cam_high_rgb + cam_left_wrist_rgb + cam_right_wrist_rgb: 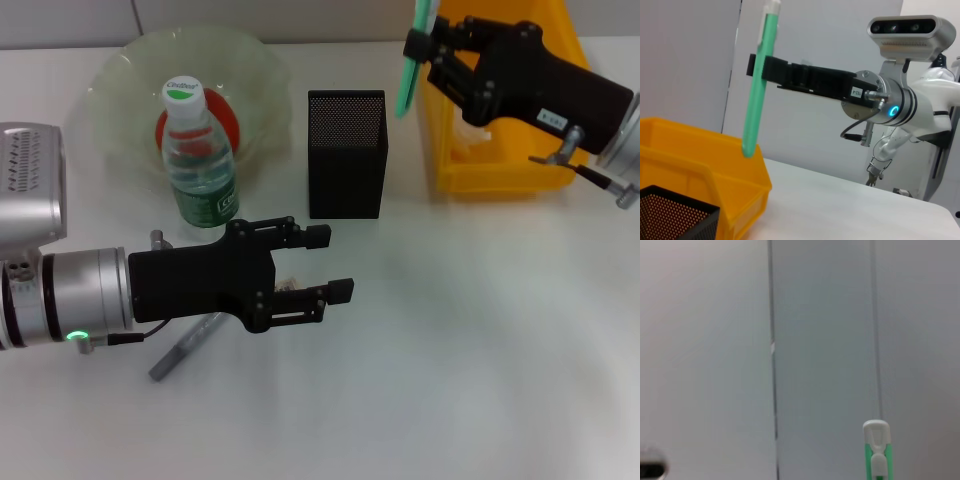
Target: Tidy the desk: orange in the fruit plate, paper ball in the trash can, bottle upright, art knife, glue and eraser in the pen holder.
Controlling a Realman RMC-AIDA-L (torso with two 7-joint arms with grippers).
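Observation:
My right gripper (420, 45) is shut on the mint-green art knife (410, 60), held upright in the air between the black mesh pen holder (346, 155) and the yellow trash can (500, 150). The left wrist view shows the same art knife (759, 85) above the trash can (700, 165); its white tip (876, 440) shows in the right wrist view. My left gripper (330, 263) hangs open low over the desk (480, 340), with a small beige eraser (291, 284) by its fingers. The silver-grey glue (185, 350) lies beneath that arm. The bottle (198, 155) stands upright before the fruit plate (120, 80), which holds the orange (228, 118). The paper ball is not clearly in view.
The pen holder's rim (675, 197) shows just in front of the bin in the left wrist view. The plate, pen holder and bin line the far side of the desk. Bare white tabletop lies in front of them on the right.

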